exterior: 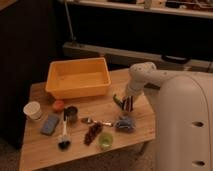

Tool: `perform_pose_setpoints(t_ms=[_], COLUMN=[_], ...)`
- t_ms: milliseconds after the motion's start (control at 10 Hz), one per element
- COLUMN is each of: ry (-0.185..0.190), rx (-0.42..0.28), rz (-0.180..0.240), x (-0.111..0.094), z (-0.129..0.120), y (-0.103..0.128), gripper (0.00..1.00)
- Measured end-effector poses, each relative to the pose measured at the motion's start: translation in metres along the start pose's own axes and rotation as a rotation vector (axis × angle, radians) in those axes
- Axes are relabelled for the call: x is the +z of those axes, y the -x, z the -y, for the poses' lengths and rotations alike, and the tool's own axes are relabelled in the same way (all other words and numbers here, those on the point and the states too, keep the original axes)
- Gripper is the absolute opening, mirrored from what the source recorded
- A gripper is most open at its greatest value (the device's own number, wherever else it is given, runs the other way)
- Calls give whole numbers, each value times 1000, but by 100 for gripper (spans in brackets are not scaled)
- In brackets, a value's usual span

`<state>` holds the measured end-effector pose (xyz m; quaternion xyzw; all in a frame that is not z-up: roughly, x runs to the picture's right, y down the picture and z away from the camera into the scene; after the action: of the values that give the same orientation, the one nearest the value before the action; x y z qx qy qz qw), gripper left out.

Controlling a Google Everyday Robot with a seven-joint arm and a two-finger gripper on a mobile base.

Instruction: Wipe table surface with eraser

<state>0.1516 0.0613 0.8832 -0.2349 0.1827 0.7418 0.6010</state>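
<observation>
My gripper (124, 102) hangs low over the counter (45, 145), right of the orange bin (78, 77); spread or clamped, I cannot tell.

Dark pincer (126, 103) over light-brown grained table surface (45, 152); orange bin (75, 93); seemingly green cup (105, 140).

My dark gripper (125, 103) hangs low over the light-brown rectangular wooden tabletop (42, 154), matt with visible grain, near the orange rectangular bin (77, 80), which looks like smooth plastic. My white rounded arm shell (186, 117) is smooth, faintly glossy.
</observation>
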Motion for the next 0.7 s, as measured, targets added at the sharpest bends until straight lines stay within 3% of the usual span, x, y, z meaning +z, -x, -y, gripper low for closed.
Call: perform_pose_setpoints(t_ms=[200, 400, 700], ry=[-25, -48, -63], rx=[48, 101, 164], rz=[19, 49, 80], x=[1, 0, -26], z=[15, 37, 63], y=[5, 27, 26], gripper=[0, 0, 0])
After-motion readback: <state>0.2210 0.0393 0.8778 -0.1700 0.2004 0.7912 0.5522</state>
